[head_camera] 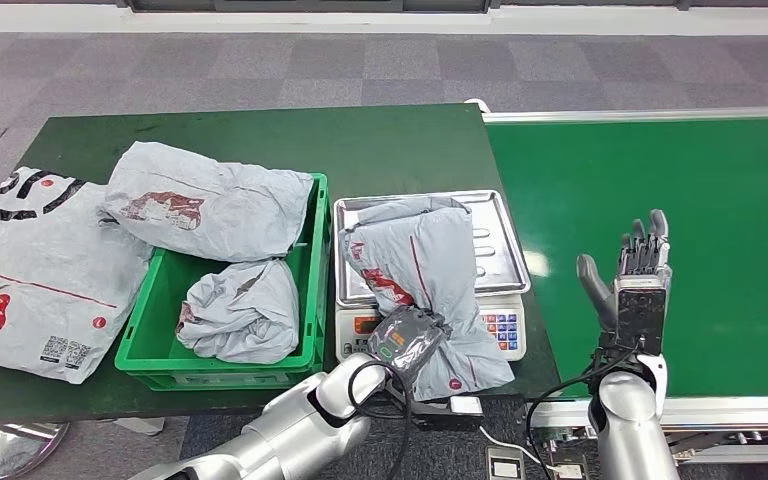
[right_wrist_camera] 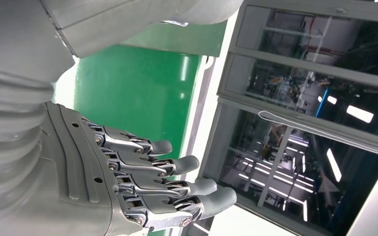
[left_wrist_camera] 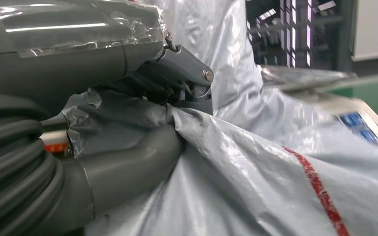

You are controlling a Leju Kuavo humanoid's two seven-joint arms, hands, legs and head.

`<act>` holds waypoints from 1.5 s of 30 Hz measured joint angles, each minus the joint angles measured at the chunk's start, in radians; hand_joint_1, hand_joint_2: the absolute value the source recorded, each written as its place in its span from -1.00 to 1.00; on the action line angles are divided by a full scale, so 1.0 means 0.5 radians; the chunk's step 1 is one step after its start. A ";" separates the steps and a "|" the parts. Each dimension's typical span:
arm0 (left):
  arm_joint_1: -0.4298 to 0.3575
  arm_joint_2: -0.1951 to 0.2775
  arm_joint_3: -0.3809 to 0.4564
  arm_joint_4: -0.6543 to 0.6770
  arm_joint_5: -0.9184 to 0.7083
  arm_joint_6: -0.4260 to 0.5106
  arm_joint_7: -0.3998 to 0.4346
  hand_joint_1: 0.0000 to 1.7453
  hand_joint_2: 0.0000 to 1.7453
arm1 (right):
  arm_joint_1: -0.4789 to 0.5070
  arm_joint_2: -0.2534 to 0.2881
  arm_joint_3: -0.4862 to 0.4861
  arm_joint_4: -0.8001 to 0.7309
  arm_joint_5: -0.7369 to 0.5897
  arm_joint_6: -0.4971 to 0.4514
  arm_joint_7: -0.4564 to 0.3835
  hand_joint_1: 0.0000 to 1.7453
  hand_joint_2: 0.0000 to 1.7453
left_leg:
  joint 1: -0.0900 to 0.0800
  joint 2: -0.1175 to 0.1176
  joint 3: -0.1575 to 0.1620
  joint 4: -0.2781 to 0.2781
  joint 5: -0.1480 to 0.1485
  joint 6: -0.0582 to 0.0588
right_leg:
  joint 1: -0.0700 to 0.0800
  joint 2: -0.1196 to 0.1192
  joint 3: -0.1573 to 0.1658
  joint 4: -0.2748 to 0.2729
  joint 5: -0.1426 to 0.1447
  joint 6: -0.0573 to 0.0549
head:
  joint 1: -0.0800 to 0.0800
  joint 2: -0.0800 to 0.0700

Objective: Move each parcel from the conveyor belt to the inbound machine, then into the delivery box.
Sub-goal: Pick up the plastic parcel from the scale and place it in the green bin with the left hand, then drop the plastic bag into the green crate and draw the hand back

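A grey parcel [head_camera: 422, 268] with red print lies on the steel pan of the inbound machine [head_camera: 493, 249], a scale, and droops over its front edge. My left hand [head_camera: 408, 340] grips the parcel's near end; up close the thumb [left_wrist_camera: 128, 167] presses into the grey film [left_wrist_camera: 256, 182]. My right hand [head_camera: 636, 275] stands upright over the green conveyor belt [head_camera: 680, 200], fingers spread and holding nothing [right_wrist_camera: 142, 177]. The green delivery box [head_camera: 308, 330] left of the scale holds two grey parcels [head_camera: 245, 310], one lying across its rim [head_camera: 205, 208].
A large grey bag [head_camera: 35, 270] with red print lies on the dark green table [head_camera: 360, 140] at the far left. Cables hang below the table's front edge. Grey carpet floor lies beyond the table.
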 joint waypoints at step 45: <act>-0.329 0.378 0.819 -0.528 -0.571 0.523 0.671 1.00 1.00 | -0.118 -0.053 0.000 0.099 -0.067 -0.025 -0.026 -1.00 1.00 | 0.001 0.001 -0.002 0.000 0.003 -0.001 | 0.001 0.002 -0.002 0.001 0.001 -0.002 | 0.000 0.000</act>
